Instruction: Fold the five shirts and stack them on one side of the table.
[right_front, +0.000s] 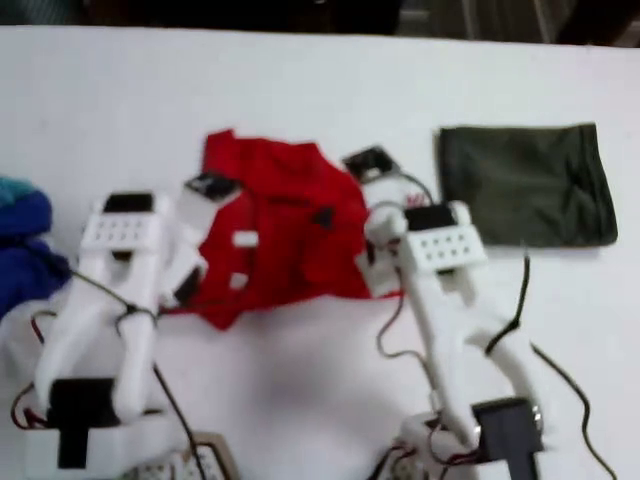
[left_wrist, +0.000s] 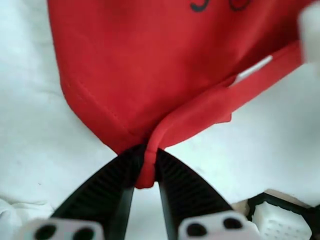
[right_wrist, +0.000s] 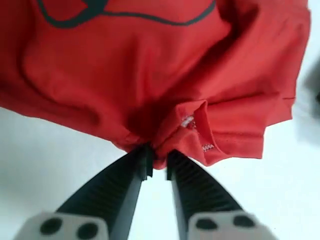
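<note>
A red shirt (right_front: 280, 230) with a dark print lies crumpled at the table's middle, between the two arms. My left gripper (left_wrist: 146, 172) is shut on a folded hem of the red shirt (left_wrist: 150, 65) at its near left corner, and the cloth bunches between the black fingers (left_wrist: 107, 187). My right gripper (right_wrist: 157, 162) is shut on a gathered edge of the red shirt (right_wrist: 140, 75) at its near right side. A dark green shirt (right_front: 525, 185) lies folded flat at the back right. Blue shirts (right_front: 22, 250) are heaped at the left edge.
The white table (right_front: 300, 390) has bare room in front of the red shirt and along the back. Both arm bases stand at the near edge, and black cables (right_front: 520, 300) trail beside the right arm.
</note>
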